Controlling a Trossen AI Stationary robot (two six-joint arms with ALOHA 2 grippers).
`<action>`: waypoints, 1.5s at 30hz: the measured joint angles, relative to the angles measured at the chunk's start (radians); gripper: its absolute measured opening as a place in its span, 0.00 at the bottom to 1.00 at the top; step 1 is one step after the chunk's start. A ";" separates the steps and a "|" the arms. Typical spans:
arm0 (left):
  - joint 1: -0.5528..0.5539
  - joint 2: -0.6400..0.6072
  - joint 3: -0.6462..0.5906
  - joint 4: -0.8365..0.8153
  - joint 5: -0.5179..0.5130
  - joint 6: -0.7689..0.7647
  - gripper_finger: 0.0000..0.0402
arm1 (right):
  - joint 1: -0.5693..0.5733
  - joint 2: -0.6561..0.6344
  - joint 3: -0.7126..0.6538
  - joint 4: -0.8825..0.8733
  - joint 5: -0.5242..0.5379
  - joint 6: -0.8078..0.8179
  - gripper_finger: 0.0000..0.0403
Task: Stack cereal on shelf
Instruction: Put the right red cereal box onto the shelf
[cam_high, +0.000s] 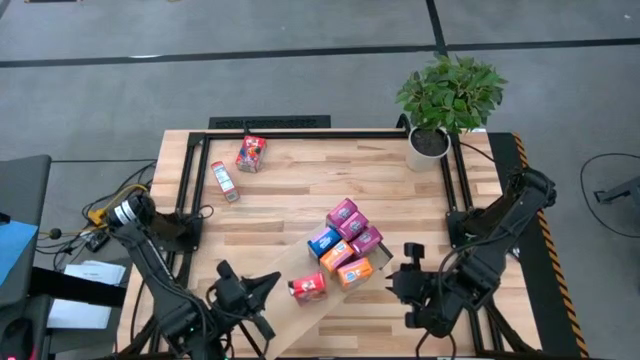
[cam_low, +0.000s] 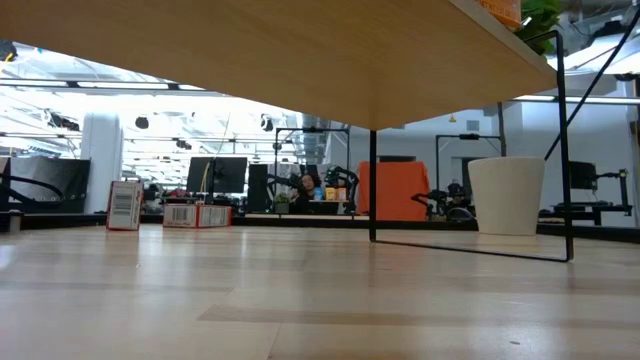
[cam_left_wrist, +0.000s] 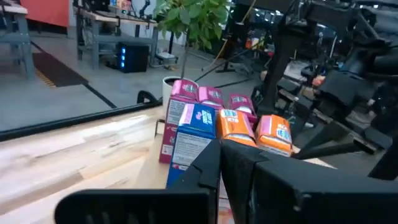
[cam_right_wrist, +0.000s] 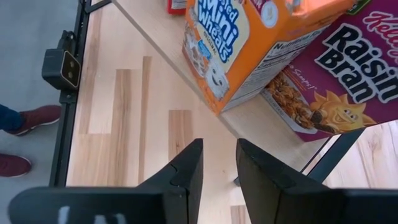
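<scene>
From above, the shelf (cam_high: 300, 310) lies slanted across the near part of the table (cam_high: 300, 180). Seven cereal boxes sit on it: pink (cam_high: 343, 213), blue (cam_high: 324, 241) and orange (cam_high: 355, 271) ones in a tight bunch, and a red box (cam_high: 307, 288) by itself near the left gripper (cam_high: 262, 300). That gripper is clenched shut with nothing in it. The right gripper (cam_high: 410, 272) is just beside the orange box. Two more boxes (cam_high: 250, 154) lie on the far left of the table, well apart from the shelf. A plant (cam_high: 450, 95) in a white pot stands at the far right corner.

From table height, the shelf (cam_low: 300, 50) hangs overhead on thin black legs. Two boxes (cam_low: 125, 206) stand far off, and the pot (cam_low: 507, 195) is on the right.

The left wrist view shows the bunch of boxes (cam_left_wrist: 193, 130) close ahead.

The right wrist view shows the right gripper (cam_right_wrist: 217, 168) with a small gap between its fingers, grasping nothing, below the shelf edge where an orange box (cam_right_wrist: 249, 43) sits. A shoe (cam_right_wrist: 31, 118) shows on the floor.
</scene>
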 joint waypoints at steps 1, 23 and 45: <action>0.004 0.000 0.000 0.000 0.000 -0.004 0.00 | -0.002 0.000 0.000 0.000 0.000 0.000 0.30; 0.057 -0.038 0.124 0.199 0.537 0.507 0.00 | -0.015 -0.001 0.000 -0.002 -0.005 0.001 0.29; 0.062 -0.190 -0.459 1.555 0.557 1.328 0.00 | -0.034 -0.001 0.000 0.005 -0.011 0.008 0.29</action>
